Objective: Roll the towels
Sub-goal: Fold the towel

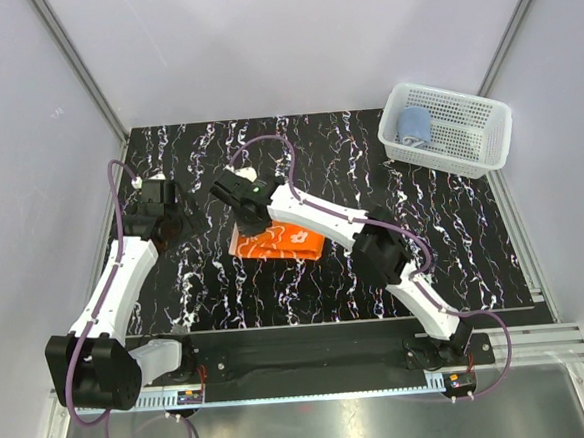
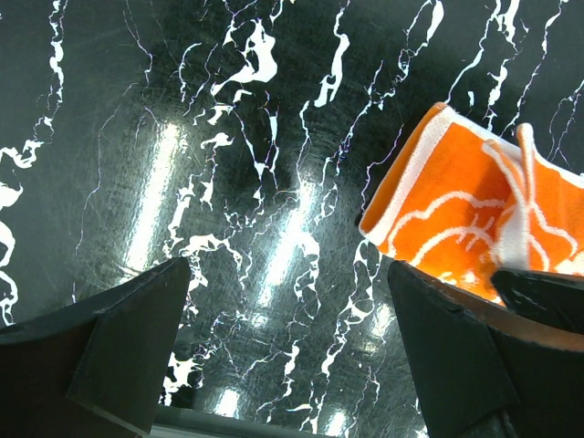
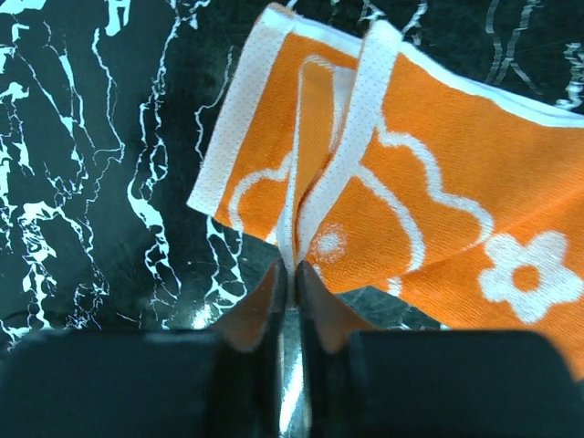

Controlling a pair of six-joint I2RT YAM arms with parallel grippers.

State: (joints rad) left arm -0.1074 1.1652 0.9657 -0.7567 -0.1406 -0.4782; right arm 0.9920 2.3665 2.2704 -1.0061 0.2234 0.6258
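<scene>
The orange towel point(image 1: 284, 244) with its white floral pattern lies folded on the black marbled table point(image 1: 455, 258), near the middle. My right gripper point(image 1: 249, 222) is shut on the towel's near white-edged border; in the right wrist view the gripper point(image 3: 292, 266) pinches that edge and lifts the orange towel point(image 3: 429, 210) into a fold. My left gripper point(image 1: 163, 214) is open and empty to the towel's left; in the left wrist view the gripper point(image 2: 292, 347) hovers over bare table with the orange towel point(image 2: 465, 219) at the right. The light blue towel point(image 1: 414, 125) sits rolled in the basket.
A white plastic mesh basket point(image 1: 467, 142) stands at the back right corner of the table. Grey walls with metal rails enclose the table on the left, back and right.
</scene>
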